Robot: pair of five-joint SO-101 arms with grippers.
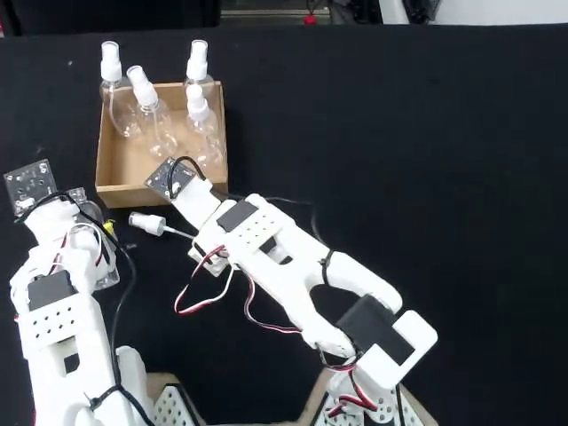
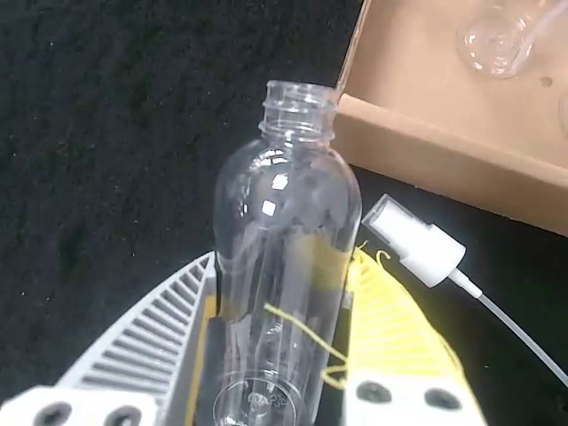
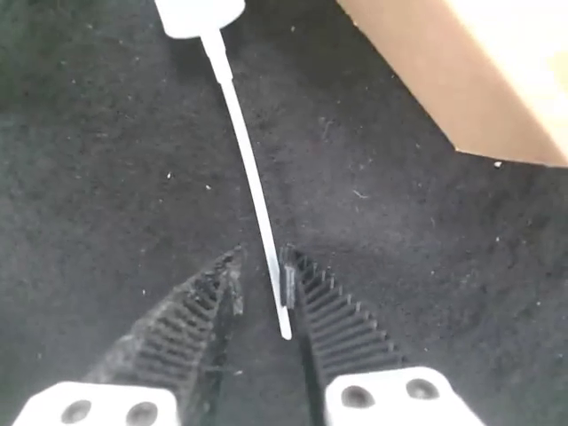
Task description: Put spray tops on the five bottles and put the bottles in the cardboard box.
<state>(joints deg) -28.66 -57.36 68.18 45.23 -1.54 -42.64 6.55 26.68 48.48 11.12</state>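
Our step in hand is, as we judge it, picking up the last spray top [image 1: 146, 222] so it can go onto the uncapped bottle [image 2: 288, 177]. The right tool [image 3: 262, 262] is open only a sliver, and its toothed jaws straddle the far end of the thin dip tube [image 3: 253, 177] without yet pinching it. The tube looks slender and springy, so we would do better to take the white head itself, or at least higher up the tube. A grip at the tip will likely let the head droop and swing.

The left tool [image 2: 284, 257] is clamped around the lower body of the clear plastic bottle, whose threaded neck is bare and points toward the cardboard box [image 1: 124, 191]. The spray top lies on the black worktop [image 1: 399, 133] just beside the box's near wall, between the two tools. Four capped bottles [image 1: 151, 106] are gathered at the box; whether the two far ones are inside it, we cannot tell.
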